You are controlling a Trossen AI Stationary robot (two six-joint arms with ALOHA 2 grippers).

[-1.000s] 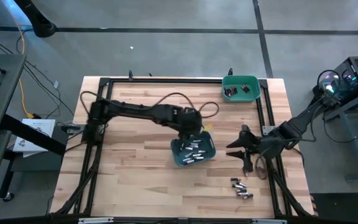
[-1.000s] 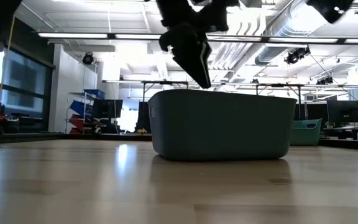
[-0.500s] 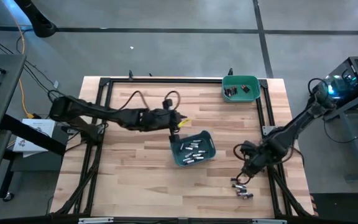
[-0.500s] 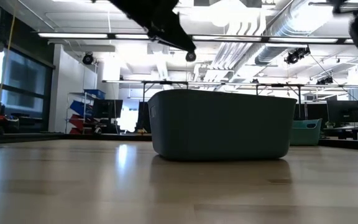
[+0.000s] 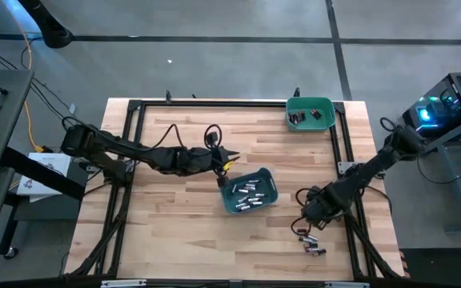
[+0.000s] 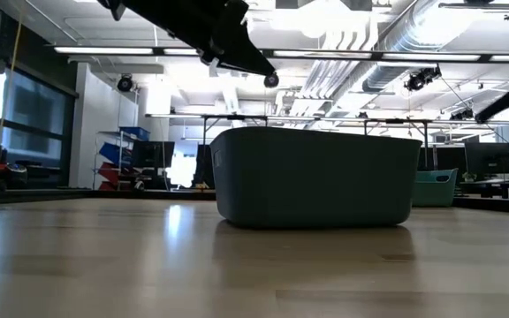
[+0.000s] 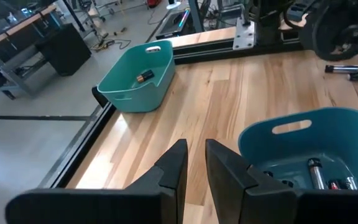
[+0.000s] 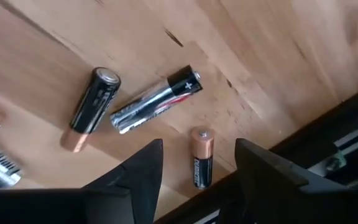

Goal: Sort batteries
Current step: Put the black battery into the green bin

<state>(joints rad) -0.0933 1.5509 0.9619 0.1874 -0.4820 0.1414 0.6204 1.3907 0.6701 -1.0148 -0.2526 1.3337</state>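
Observation:
Loose batteries [image 5: 310, 242] lie on the wood near the table's right near corner. In the right wrist view they show as a black-and-copper cell [image 8: 94, 106], a silver-and-black cell [image 8: 156, 99] and a copper-topped cell [image 8: 201, 163]. My right gripper [image 5: 307, 214] [image 8: 201, 177] hangs over them, open, its fingers on either side of the copper-topped cell, which lies flat. A teal bin [image 5: 272, 188] [image 7: 291, 118] holds silvery batteries [image 5: 248, 194]. My left gripper [image 5: 229, 160] [image 7: 194, 165] is beside that bin's far left corner, empty, with a narrow gap between its fingers.
A green bin [image 5: 326, 106] [image 7: 132, 81] at the table's far right corner holds dark batteries [image 5: 298, 118]. A black frame rail [image 5: 344, 160] runs along the right edge, close to the loose cells. Bare wood stretches left of the teal bin [image 6: 312, 177].
My left gripper has drawn back from above the teal bin toward the table's left and far side. My right gripper has moved toward the near edge and down, over the loose batteries. The bins and the batteries have stayed where they were.

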